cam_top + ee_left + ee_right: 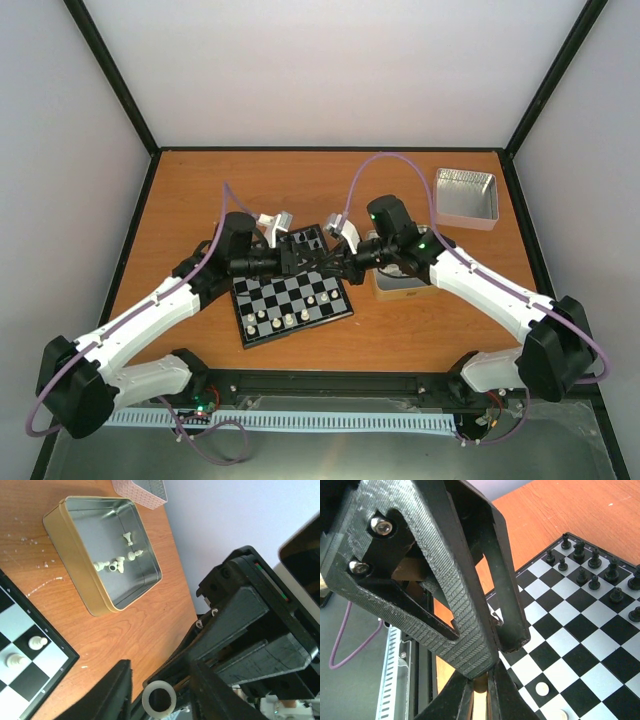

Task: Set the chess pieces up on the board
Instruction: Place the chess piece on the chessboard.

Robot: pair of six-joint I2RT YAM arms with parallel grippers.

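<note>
We look down on an orange-brown wooden tabletop [200, 200] closed in by white walls and a black frame. The board [290, 292] lies at its middle, turned slightly askew. Cream-white chess pieces [290, 319] stand along its two near rows and the black chessmen [308, 240] crowd its far end. Both arms reach in and meet just above the far half of the board. The right gripper [481, 680] is closed, its fingers pinched on a single white chessman [148, 700]. The chessman's round base, pale with a dark centre, faces the left wrist camera. The left gripper [160, 677] is partly open. Its fingers [117, 695] stand on either side of that chessman with a gap on each side, so we see them around it but not touching it. From the right wrist, the left gripper's broad ribbed fingers fill the foreground over the chequered squares. A gold tin [75, 565] sits on the tabletop just beside the board's right edge, partly under the right arm. In it lie about four more white chessmen [120, 562], tipped over on its floor. A rectangular pink basket [466, 218] rests well apart at the far right of the tabletop.
</note>
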